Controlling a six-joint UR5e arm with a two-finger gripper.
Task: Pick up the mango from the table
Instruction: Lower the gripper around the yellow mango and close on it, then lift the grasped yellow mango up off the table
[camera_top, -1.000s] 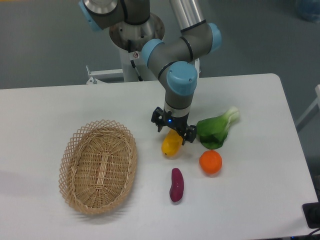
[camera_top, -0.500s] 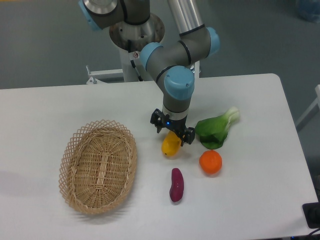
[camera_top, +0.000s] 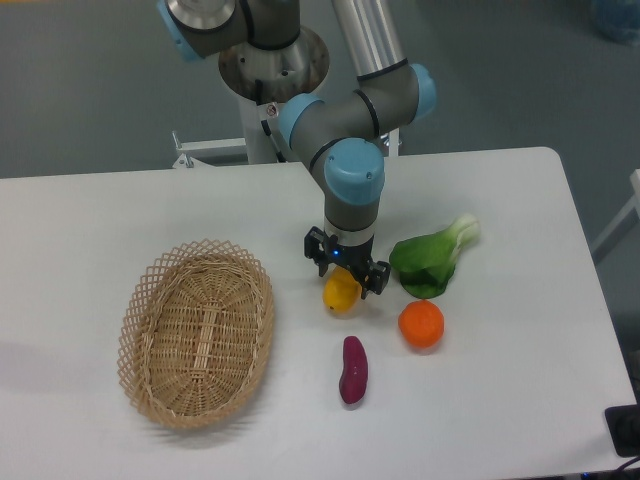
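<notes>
- Mango (camera_top: 341, 292) lies on table (camera_top: 520, 400), between wicker basket (camera_top: 197, 332) and orange (camera_top: 421, 324).
- Gripper (camera_top: 346, 282) sits directly over it, fingers astride; cannot tell whether they grip.
- Good grasp likely needs centred fingers, firm closure, straight lift.

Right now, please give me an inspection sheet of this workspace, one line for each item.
Surface: white table, no spills seen.
Job's things: mango lies on the table, partly covered by the gripper.
Clutter: wicker basket on the left; green leafy vegetable, orange and purple sweet potato near the mango.
Grippers: gripper low over the mango, fingers either side; contact cannot be judged.
Cables: black cable at the front right corner.
Surroundings: grey floor, robot base behind the table.
</notes>
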